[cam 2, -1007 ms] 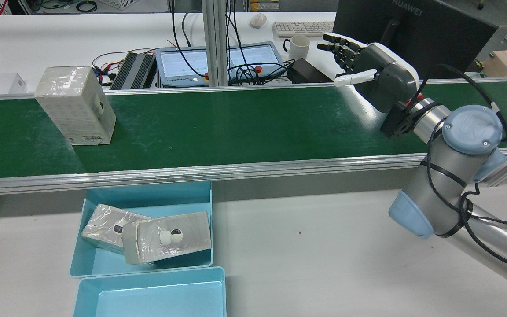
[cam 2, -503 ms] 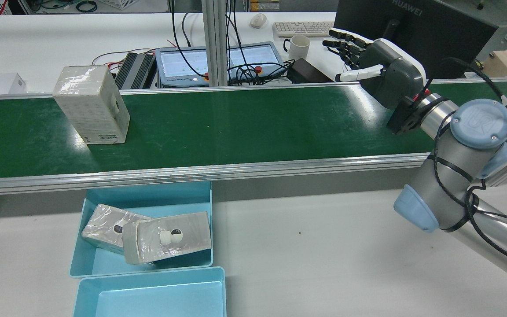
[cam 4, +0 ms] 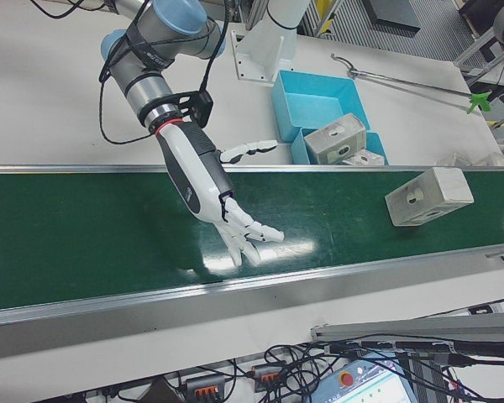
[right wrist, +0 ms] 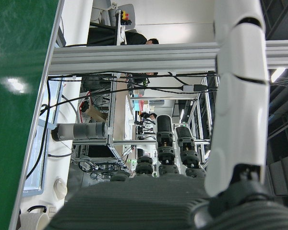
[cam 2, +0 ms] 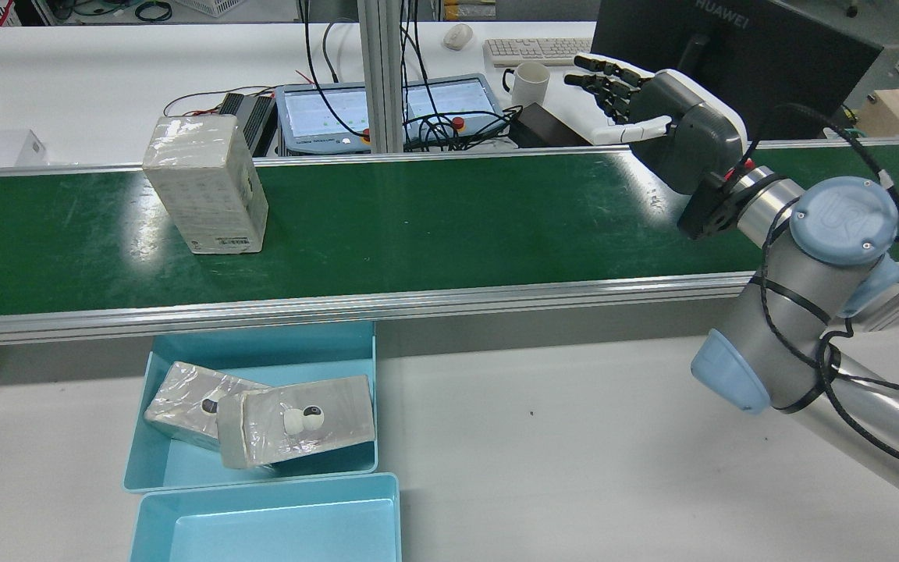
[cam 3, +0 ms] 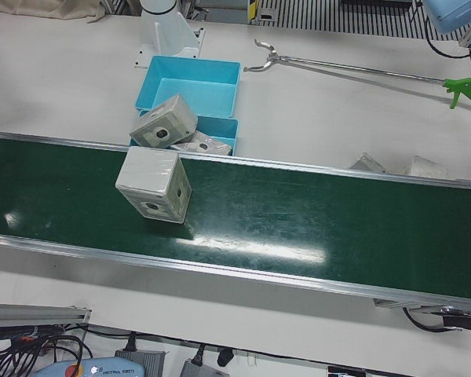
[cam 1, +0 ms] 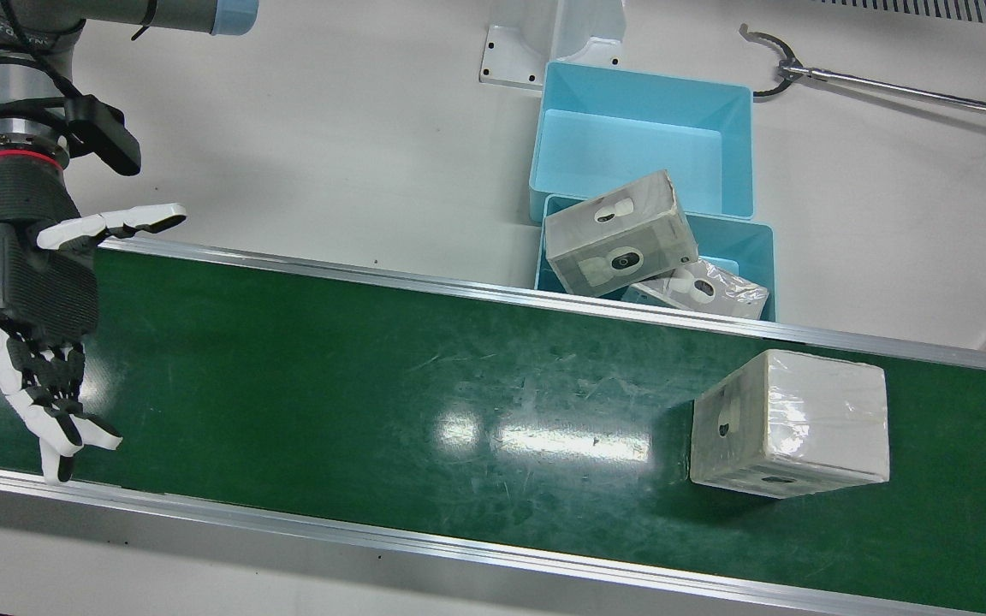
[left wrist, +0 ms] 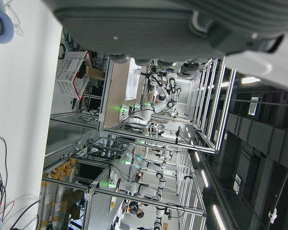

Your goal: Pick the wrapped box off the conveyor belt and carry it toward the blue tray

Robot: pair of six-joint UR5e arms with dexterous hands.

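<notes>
The wrapped box is standing upright on the green conveyor belt, about midway between the belt's rails and well over on the robot's left half, free of anything else. Its clear film is catching the light, and a small dark round mark is showing on one side face.

The right hand is hanging over the other end of the belt, well apart from the box. It is holding nothing: its fingers are spreading out toward the belt's far rail, and its thumb is sticking out sideways over the near rail. In the right-front view the same hand is reaching down and forward from the arm's wrist, palm toward the box's end of the belt.

The left hand is showing only as a grey blur along the top of its own camera's picture, so I cannot tell how its fingers are set.

On the white tabletop, just beside the belt's near rail, a blue tray is holding two more wrapped boxes leaning against each other. A second blue tray is touching it on the side nearer the robot. A long grabber tool is lying on the tabletop on the robot's left side.
</notes>
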